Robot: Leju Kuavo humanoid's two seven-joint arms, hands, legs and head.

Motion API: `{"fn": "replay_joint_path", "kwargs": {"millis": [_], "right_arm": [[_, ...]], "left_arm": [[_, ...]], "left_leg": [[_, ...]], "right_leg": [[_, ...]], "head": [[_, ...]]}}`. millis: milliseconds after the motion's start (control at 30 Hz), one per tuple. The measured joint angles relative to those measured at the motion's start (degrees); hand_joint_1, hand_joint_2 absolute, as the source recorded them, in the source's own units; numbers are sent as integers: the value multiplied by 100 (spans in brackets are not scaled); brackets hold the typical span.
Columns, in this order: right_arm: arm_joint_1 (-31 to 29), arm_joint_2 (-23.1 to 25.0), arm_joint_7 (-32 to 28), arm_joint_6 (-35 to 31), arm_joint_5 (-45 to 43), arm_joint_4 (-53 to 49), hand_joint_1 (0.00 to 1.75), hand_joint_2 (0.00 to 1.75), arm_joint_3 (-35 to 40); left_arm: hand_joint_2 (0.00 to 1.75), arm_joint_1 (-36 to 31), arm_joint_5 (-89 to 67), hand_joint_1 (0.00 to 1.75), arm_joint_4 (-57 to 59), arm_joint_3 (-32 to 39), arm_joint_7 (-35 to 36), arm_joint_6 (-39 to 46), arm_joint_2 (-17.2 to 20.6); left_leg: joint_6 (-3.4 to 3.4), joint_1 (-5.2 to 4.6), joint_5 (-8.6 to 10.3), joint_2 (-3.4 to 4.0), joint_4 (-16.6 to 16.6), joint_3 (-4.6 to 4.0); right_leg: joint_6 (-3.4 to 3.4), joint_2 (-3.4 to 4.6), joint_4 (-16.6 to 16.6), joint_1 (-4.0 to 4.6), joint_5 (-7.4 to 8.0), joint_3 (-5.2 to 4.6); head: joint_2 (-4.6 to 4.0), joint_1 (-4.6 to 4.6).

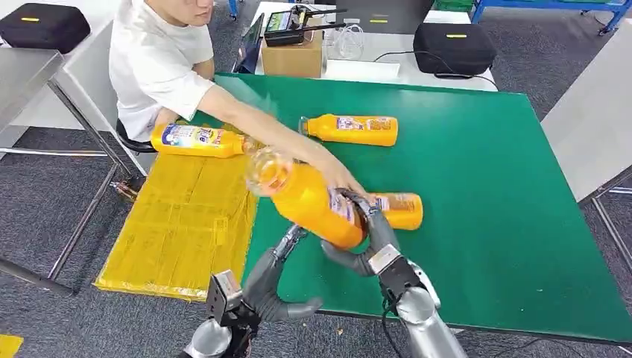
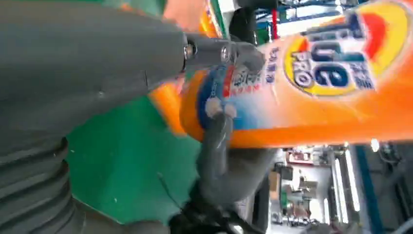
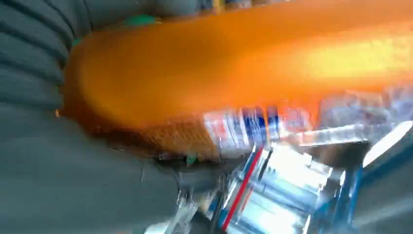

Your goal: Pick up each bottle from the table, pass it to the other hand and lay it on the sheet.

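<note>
While my right hand (image 1: 370, 237) grips the big orange plastic detergent bottle (image 1: 309, 201) and my left hand (image 1: 272, 283) waits spread below it, a person's arm (image 1: 283, 138) reaching over it could knock the handover.

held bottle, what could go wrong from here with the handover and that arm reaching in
1. The right hand grips the held bottle near its base only, with the long neck end sticking out, so it may tip or slip.
2. A person's arm reaches across the table right beside that bottle; a swing toward the left hand could hit it.
3. The left hand looks open beneath the bottle, so releasing early may drop it.
</note>
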Motion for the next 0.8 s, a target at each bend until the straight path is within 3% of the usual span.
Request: {"fn": "replay_joint_path", "kwargs": {"millis": [300, 400, 467, 633, 667, 700, 733, 767, 800], "right_arm": [[-43, 2, -163, -76, 383, 202, 175, 175, 257], [74, 43, -384, -458, 817, 487, 175, 175, 825], [76, 129, -433, -837, 771, 690, 175, 175, 1221], [0, 129, -400, -912, 622, 778, 175, 175, 1388], [-13, 129, -395, -914, 583, 791, 143, 175, 1416], [-22, 129, -393, -914, 548, 800, 0, 175, 1433], [-29, 129, -393, -914, 493, 808, 0, 175, 1455], [-38, 129, -378, -909, 456, 832, 0, 0, 1475], [-38, 129, -347, -903, 437, 859, 0, 0, 1486]], "left_arm": [[175, 26, 538, 0, -80, 78, 146, 96, -63], [175, 32, 1683, 0, -212, 201, 572, 120, -206], [175, 174, 2013, 0, -389, 232, 581, 566, -245], [175, 227, 2063, 0, -501, 175, 393, 1041, -245], [175, 236, 2131, 150, -535, 149, 391, 1042, -245], [175, 244, 2236, 175, -564, 135, 420, 961, -243], [175, 247, 2391, 175, -594, 129, 457, 793, -229], [175, 249, 2565, 175, -610, 107, 500, 580, -210], [175, 247, 2656, 175, -612, 103, 531, 478, -194]], "left_leg": [[0, -1, 0, 1, 0, 1], [0, 0, 0, -2, 0, -4], [0, 0, 0, 3, 0, -10], [0, -1, 0, 3, 1, -10], [0, -1, 0, 2, 1, -10], [0, -1, 0, 2, 1, -10], [0, 0, 0, 3, 1, -9], [0, 0, 0, 3, 1, -10], [0, 0, 0, 3, 0, -10]], "right_leg": [[0, 1, -1, 0, 0, -1], [0, -5, 0, 0, 0, -4], [0, -2, -1, 0, 0, -16], [0, -2, -1, 0, 0, -17], [0, -2, -1, 0, 0, -17], [0, -2, -1, 0, 0, -17], [0, -1, -1, 0, 0, -18], [0, -1, -1, 1, 0, -18], [0, -1, -1, 1, 0, -18]], "head": [[0, 2], [0, 2], [0, 2], [0, 0], [2, 2], [0, 2], [0, 2], [0, 0], [0, 2]]}}
